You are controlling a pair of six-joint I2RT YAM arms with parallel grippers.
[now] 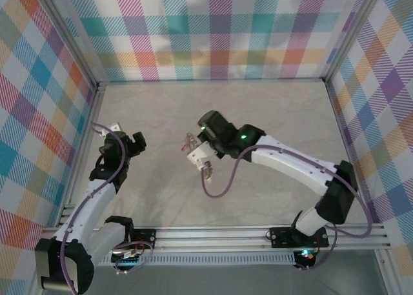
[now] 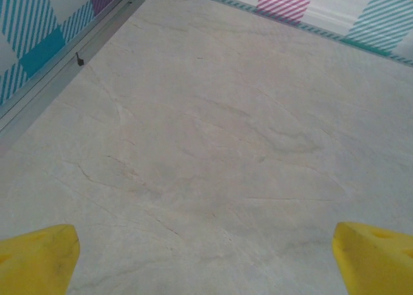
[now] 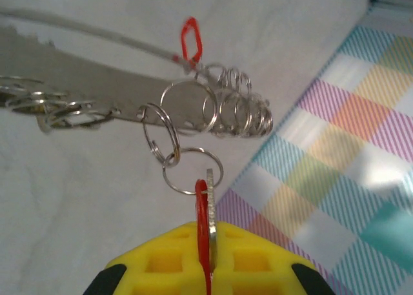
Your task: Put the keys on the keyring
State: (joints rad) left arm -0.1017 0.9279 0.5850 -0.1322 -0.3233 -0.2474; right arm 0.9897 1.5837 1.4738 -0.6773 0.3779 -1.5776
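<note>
The table [image 1: 258, 114] was pale beige, faintly veined, and the walls [image 1: 213, 30] around the table wore plaid in teal, orange, pink and purple. The right gripper [image 3: 208, 243] was yellow, its key [image 3: 210, 198] silver with a red tag [image 3: 202, 212]; the left gripper [image 2: 206, 269] had yellow fingers [image 2: 39, 259]

Lab robot cell: alu extrusion frame [image 1: 91, 114] round the table [image 1: 258, 108], plaid backdrop panels [image 1: 213, 30] on 3 sides of it, arm-mount rail [image 1: 213, 235] at near edge.

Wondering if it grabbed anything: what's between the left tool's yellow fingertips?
Nothing: the left tool is open, bare table between its fingertips, left wrist view.
</note>
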